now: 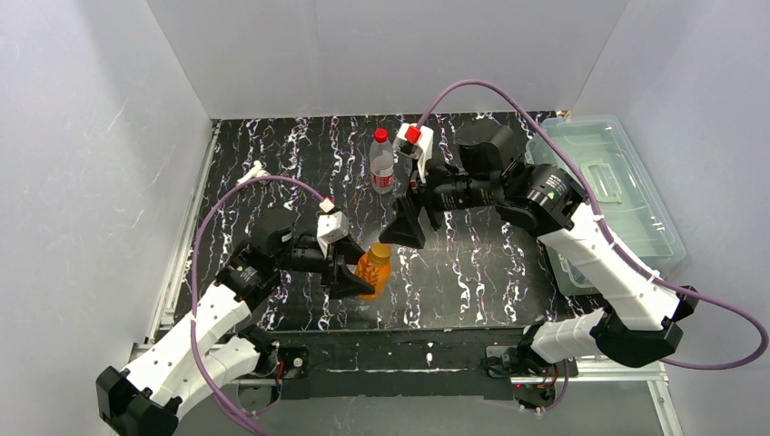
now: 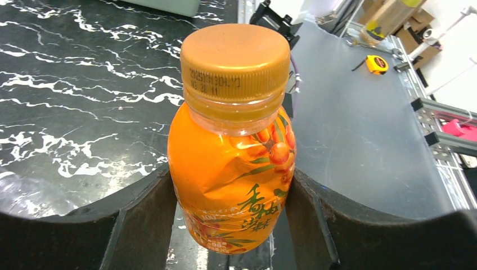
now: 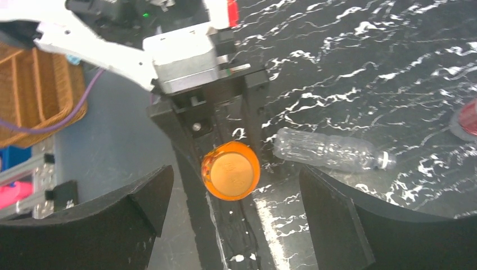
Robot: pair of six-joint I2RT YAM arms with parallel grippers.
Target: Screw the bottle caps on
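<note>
A small orange juice bottle (image 1: 373,269) is held up in the air over the table's near middle with an orange-yellow cap (image 2: 235,61) sitting on its neck. My left gripper (image 2: 230,225) is shut on the bottle's body (image 2: 228,169), with one finger on each side. My right gripper (image 1: 404,227) is open and empty, hovering just above and behind the bottle. In the right wrist view the cap (image 3: 230,170) lies below, between the spread fingers of my right gripper (image 3: 234,183). A clear bottle (image 1: 382,163) with a red cap (image 1: 381,135) stands at the back centre.
A clear plastic bottle (image 3: 326,151) lies on its side on the black marbled table (image 1: 472,272) near the orange one. A clear lidded bin (image 1: 608,195) sits at the right edge. White walls enclose the table on three sides.
</note>
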